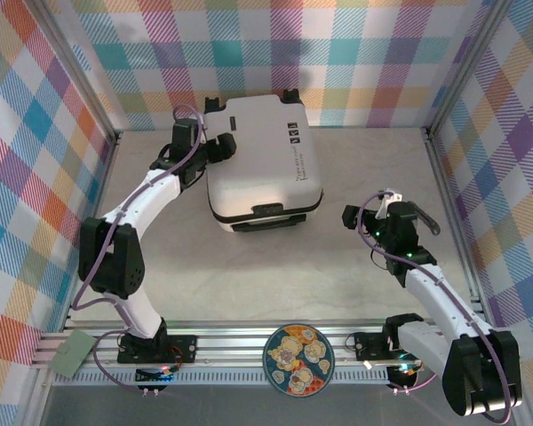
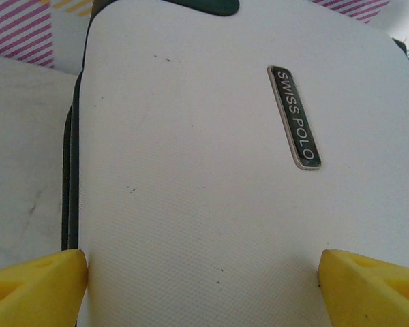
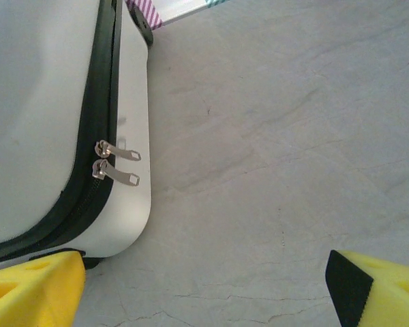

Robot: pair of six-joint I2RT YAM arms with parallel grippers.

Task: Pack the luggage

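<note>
I count one luggage [image 1: 262, 164], lid down, lying flat at far centre of the bench [image 1: 338, 293]. Overhead view places the left claw [image 1: 215, 142] at its far-left corner and the right claw [image 1: 393, 215] well apart to the right. It also shows one round patterned disc [image 1: 298, 359] on the near rail.

Left wrist view adds one SWISS POLO badge [image 2: 294, 117]; claw spread wide over the shell.

Right wrist view adds two zipper pulls [image 3: 125, 154], side by side; claw open over bare bench.

Bright even light w/ soft shadows; luggage [image 2: 191, 170] slightly washed out close-up.
</note>
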